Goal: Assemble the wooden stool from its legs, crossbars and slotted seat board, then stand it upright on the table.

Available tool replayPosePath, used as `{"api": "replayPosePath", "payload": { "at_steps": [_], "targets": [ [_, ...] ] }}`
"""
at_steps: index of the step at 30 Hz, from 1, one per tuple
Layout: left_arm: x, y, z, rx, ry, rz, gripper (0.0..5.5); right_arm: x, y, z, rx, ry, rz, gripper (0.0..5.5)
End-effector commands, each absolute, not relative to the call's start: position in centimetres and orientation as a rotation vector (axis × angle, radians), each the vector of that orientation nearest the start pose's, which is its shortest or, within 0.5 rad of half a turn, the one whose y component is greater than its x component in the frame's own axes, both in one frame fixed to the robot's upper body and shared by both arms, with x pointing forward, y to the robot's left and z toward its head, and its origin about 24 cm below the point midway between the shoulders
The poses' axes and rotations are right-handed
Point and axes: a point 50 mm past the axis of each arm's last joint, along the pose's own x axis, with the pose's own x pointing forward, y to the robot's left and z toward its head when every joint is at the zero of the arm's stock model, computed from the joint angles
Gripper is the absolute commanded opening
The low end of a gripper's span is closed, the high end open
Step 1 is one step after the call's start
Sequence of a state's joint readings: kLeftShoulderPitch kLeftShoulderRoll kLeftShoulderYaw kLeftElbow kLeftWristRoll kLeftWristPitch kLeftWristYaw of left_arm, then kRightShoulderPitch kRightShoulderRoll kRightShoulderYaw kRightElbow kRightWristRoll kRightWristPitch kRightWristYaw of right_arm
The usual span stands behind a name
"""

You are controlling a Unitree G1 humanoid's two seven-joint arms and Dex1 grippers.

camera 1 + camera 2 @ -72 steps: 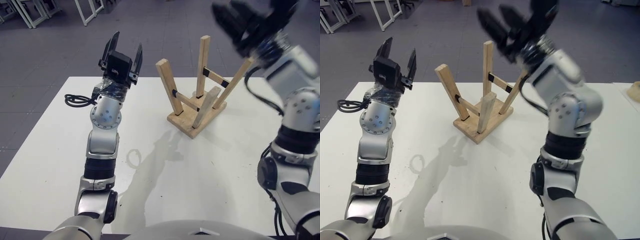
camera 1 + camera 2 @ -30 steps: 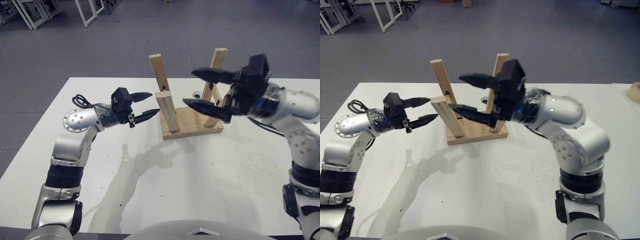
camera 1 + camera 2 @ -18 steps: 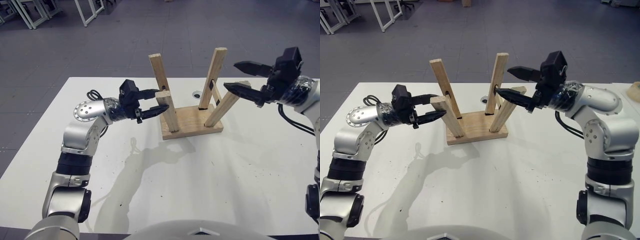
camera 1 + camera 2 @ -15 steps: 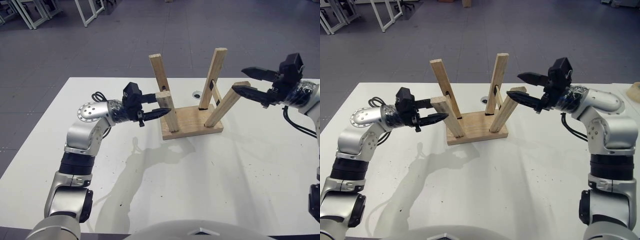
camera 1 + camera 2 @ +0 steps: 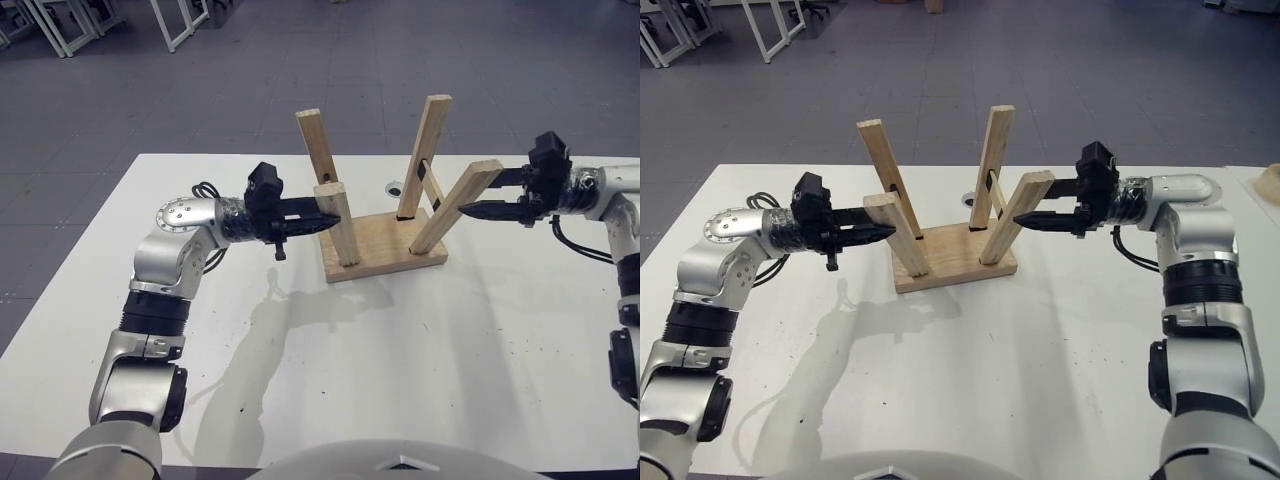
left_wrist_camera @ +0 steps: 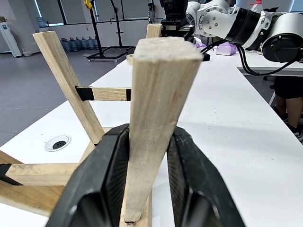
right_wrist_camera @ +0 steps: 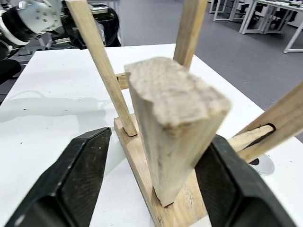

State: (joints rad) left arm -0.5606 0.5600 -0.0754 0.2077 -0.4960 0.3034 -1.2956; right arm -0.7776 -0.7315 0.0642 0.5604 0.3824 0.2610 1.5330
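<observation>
The wooden stool stands upside down, its seat board [image 5: 385, 245] flat on the white table [image 5: 400, 380] and its legs pointing up, joined by crossbars [image 6: 106, 93]. My left gripper [image 5: 322, 215] comes in level from the left and is shut on the near-left leg [image 5: 337, 225]; in the left wrist view both fingers [image 6: 111, 170] press against that leg [image 6: 154, 109]. My right gripper [image 5: 472, 197] reaches in from the right and stands open around the slanted near-right leg [image 5: 452, 208]. In the right wrist view one finger [image 7: 83, 172] stays apart from that leg [image 7: 173, 123].
A round cable hole [image 5: 393, 187] lies in the table just behind the stool. A black cable [image 5: 205, 190] loops by my left forearm. Grey floor with white table frames [image 5: 180, 20] lies beyond the far table edge. Bare tabletop spreads in front of the stool.
The stool has turned square to me. My left gripper slid in and shut on the near-left leg. My right gripper swung out to the right, then came in around the near-right leg.
</observation>
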Motion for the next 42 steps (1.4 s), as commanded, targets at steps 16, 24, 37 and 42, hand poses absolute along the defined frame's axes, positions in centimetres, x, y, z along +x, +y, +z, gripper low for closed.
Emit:
{"api": "replayPosePath", "payload": {
  "at_steps": [16,24,37,42],
  "targets": [
    [27.5,20.7,20.6,-0.317,0.204,-1.581,1.03,27.5,-23.3,21.9,0.427,0.398,1.599,1.06],
    [30.9,17.7,12.1,-0.930,0.589,-1.362,1.87,33.0,-21.0,14.5,0.809,0.775,1.223,2.32],
    [33.2,23.7,13.3,-1.088,0.349,-1.002,2.09,33.1,-24.2,14.1,0.871,0.684,1.079,3.12],
    [31.2,26.9,14.1,-0.829,0.204,-0.936,2.09,31.4,-26.4,14.9,0.670,0.634,1.080,3.12]
  ]
}}
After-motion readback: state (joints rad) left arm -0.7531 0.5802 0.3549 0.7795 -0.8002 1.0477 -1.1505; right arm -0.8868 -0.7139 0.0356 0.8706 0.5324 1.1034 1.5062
